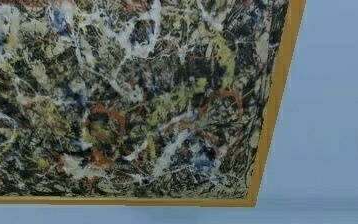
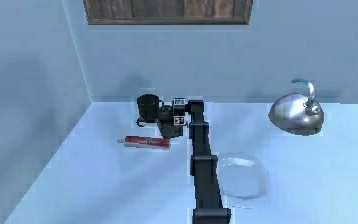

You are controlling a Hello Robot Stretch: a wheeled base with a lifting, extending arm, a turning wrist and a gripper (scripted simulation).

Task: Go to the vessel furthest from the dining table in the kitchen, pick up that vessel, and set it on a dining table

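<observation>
On the counter [image 2: 77,175], the claw [image 2: 157,114] is at a dark mug [image 2: 146,102] at eleven o'clock, its hold impossible to tell; kettle [image 2: 295,113] at two o'clock.

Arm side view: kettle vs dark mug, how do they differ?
The kettle is shiny silver with a teal handle; the mug is dark. The kettle is rounded and bulkier; the mug is a smaller cylinder. The mug sits by the gripper; the kettle stands apart, right of the arm. Both stand upright on the pale counter.
</observation>
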